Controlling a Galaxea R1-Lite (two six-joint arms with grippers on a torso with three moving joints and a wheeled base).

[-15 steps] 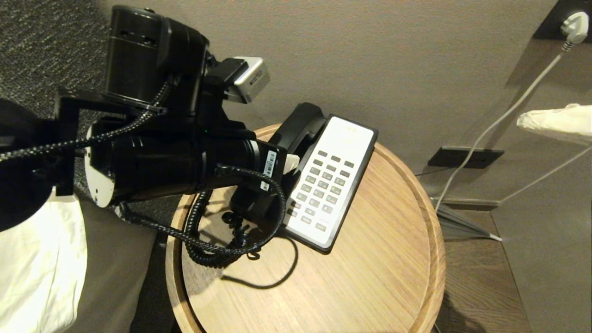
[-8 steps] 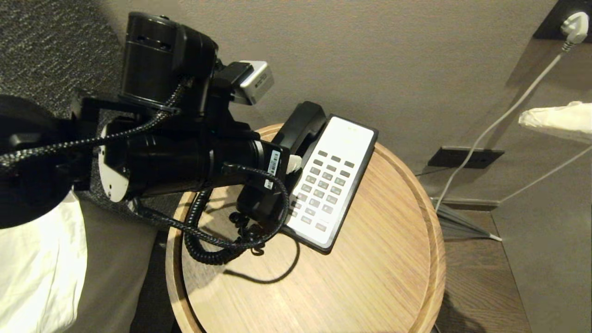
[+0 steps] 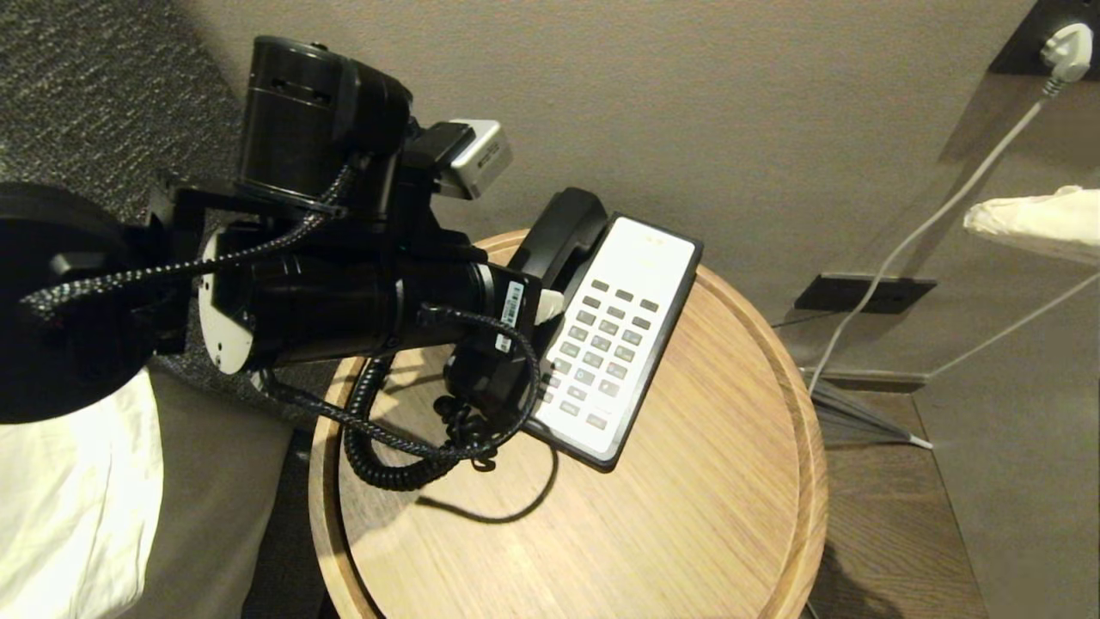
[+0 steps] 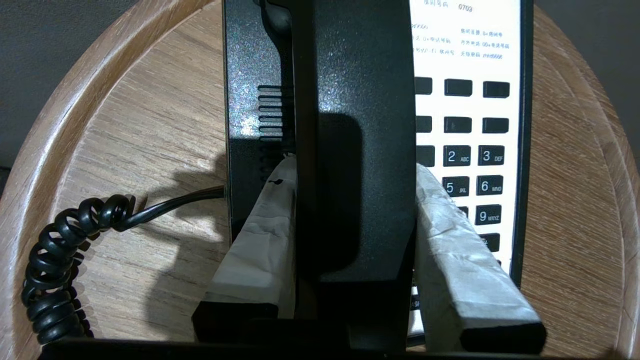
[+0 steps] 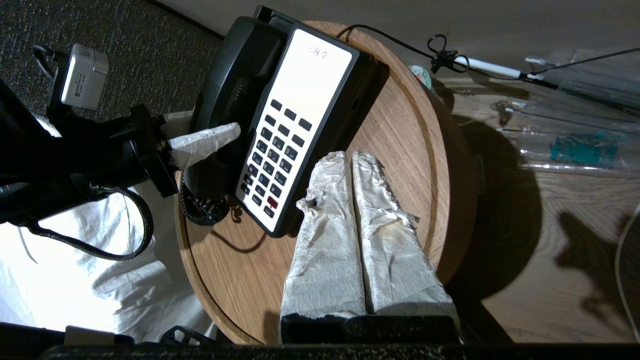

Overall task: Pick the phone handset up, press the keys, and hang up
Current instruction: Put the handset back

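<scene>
Phone handset (image 4: 355, 150) on the phone base (image 4: 470, 60), left pincer (image 4: 350, 240) clenched around it, right pincer (image 5: 352, 225) closed, empty.

The phone handset (image 3: 550, 258) was glossy black; the phone base (image 3: 636, 258) was white-faced with dark keys, one apparently red. The table (image 3: 687, 516) showed light wood grain.

Rnd wood table (image 3: 687, 516); white plug (image 3: 1067, 47) w/ cable.

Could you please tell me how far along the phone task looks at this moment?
Late. The left end effector clamps the phone handset, which sits in the phone base cradle. Only finishing the hang-up and letting go remain. The right end effector waits shut beside the round table.
</scene>
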